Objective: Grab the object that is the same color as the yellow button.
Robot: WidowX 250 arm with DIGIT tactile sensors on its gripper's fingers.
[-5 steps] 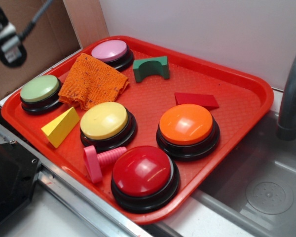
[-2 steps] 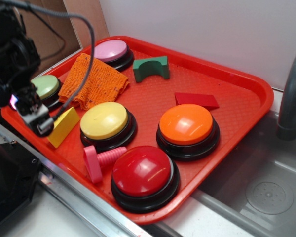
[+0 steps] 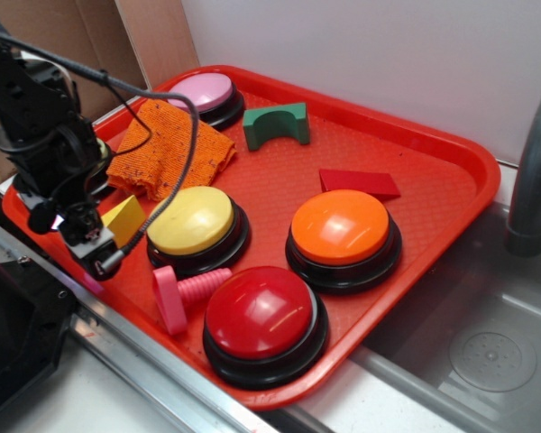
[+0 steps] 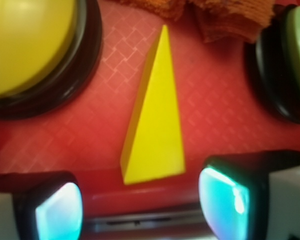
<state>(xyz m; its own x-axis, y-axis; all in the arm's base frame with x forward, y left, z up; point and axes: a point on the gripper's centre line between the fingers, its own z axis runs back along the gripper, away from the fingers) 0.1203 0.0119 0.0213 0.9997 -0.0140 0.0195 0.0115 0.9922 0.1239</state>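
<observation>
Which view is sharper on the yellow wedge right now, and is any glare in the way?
Wrist view: the yellow wedge is fairly sharp, though the fingertips glow cyan and blur. Exterior view: the wedge is half hidden behind the gripper; soft highlights sit on the yellow button, none on the wedge.

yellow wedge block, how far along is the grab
Done: the tool is lined up at the yellow wedge block, which lies on the red tray between the yellow button and the green button. In hand: fingers open, one either side of the wide end, not touching. Left: advance, close, lift.
</observation>
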